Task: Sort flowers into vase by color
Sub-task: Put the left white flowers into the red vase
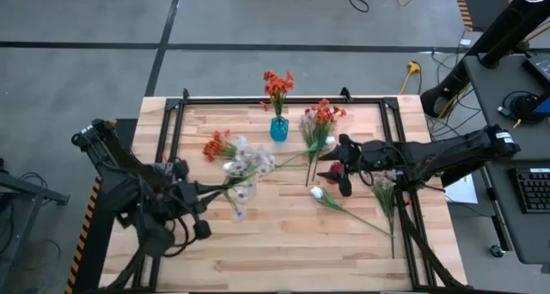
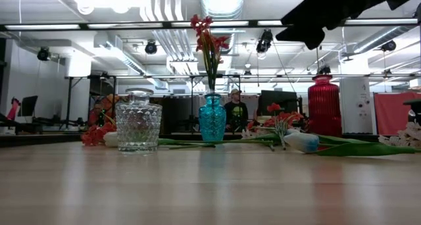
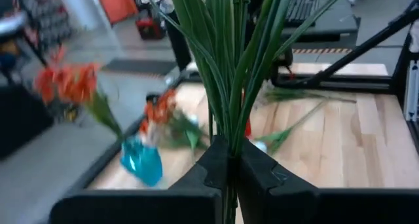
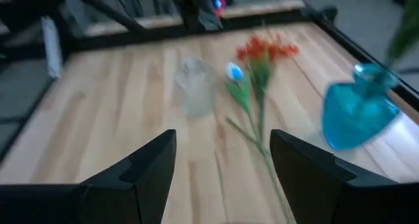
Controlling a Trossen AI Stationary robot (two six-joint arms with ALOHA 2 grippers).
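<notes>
The left gripper (image 3: 229, 175) is clamped on a bunch of green stems (image 3: 229, 60) — the pale pink-white spray (image 1: 249, 167) at mid-table, by the clear glass vase (image 2: 138, 123). The right gripper (image 1: 341, 169) hangs with fingers spread and empty, right of centre. The blue vase (image 1: 279, 129) near the far edge holds orange-red blossoms (image 1: 277, 86); other flowers (image 1: 320, 122) lie on the table (image 1: 284, 242).

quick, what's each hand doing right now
left hand: closed on a bunch of green flower stems
right hand: open, holding nothing
</notes>
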